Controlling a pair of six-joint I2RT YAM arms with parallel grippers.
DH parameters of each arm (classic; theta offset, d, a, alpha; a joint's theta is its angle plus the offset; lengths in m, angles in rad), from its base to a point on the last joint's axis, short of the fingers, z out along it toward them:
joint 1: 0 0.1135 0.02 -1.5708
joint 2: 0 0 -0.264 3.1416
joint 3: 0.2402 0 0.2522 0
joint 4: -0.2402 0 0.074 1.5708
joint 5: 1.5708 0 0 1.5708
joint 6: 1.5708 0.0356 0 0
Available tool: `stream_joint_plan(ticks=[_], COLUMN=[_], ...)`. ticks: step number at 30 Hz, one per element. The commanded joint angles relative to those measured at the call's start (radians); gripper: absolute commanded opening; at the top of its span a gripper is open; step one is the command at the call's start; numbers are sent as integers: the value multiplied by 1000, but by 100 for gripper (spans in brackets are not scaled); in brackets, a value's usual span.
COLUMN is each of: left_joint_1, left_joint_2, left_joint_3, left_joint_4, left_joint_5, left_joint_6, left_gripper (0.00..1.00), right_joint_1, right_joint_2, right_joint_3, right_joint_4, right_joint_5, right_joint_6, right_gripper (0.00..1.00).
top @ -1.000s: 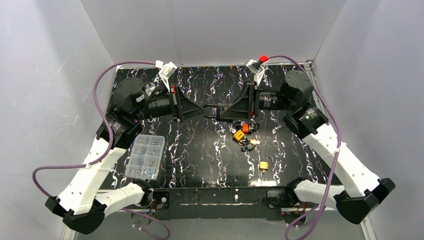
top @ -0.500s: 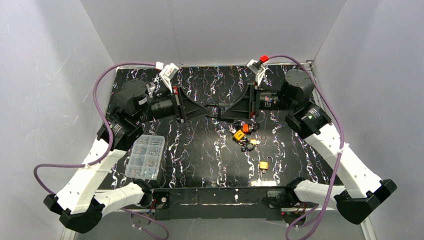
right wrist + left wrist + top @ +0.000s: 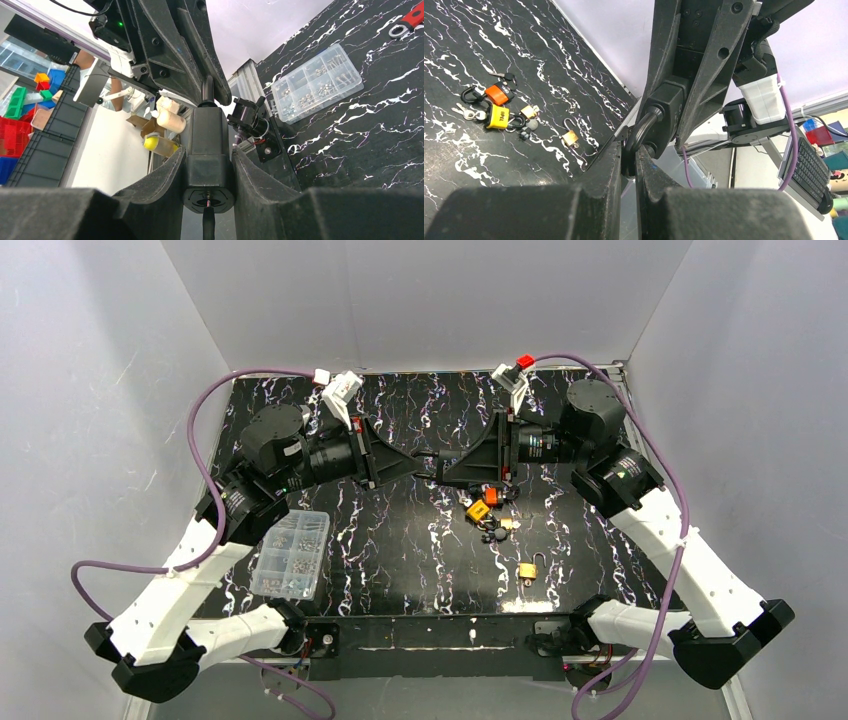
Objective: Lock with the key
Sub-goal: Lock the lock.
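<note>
A black padlock [image 3: 207, 135] hangs in the air between my two grippers above the middle of the table. My right gripper [image 3: 208, 156] is shut on its body, keyhole end towards the wrist camera. A thin dark stem, apparently the key [image 3: 207, 226], sticks out of the keyhole. My left gripper [image 3: 629, 161] is shut on the padlock's black shackle [image 3: 643, 131], with the body [image 3: 668, 107] just beyond it. In the top view the left gripper [image 3: 424, 464] and the right gripper [image 3: 446, 466] meet tip to tip, hiding most of the padlock.
On the black marble table [image 3: 400, 540] lie an orange padlock [image 3: 490, 496], a yellow padlock [image 3: 477, 510], loose keys [image 3: 495, 532] and a small brass padlock [image 3: 527, 571]. A clear parts box [image 3: 291, 553] sits at the front left. A red tool [image 3: 412, 17] lies behind the parts box.
My left arm has swung a little to the right and its wrist has tilted. The grippers stay joined on the padlock. The right arm has barely moved.
</note>
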Motion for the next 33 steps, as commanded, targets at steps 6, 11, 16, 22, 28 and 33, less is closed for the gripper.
stream_joint_plan(ticks=[6,11,16,22,28,33], left_joint_1=[-156,-175,-188,-189,-188,-189], left_joint_2=[121,129,128,43,-38,-54], left_joint_3=[16,21,9,-8,0,-10], left_joint_4=[151,176,173,11,-114,-149], left_joint_5=[189,205,195,11,-175,-162], left_joint_6=[-59,-80,-88,-45,-8,0], left_gripper=[0,0,0,0,0,0], right_joint_1=[101,101,101,55,5,-34], right_joint_2=[93,106,107,59,5,-45], right_joint_3=[42,45,60,47,23,3], right_joint_4=[196,198,194,191,184,191], right_joint_5=[83,87,112,149,133,149], right_joint_6=[0,-1,-4,5,14,32], right_gripper=[1,1,1,1,1,1])
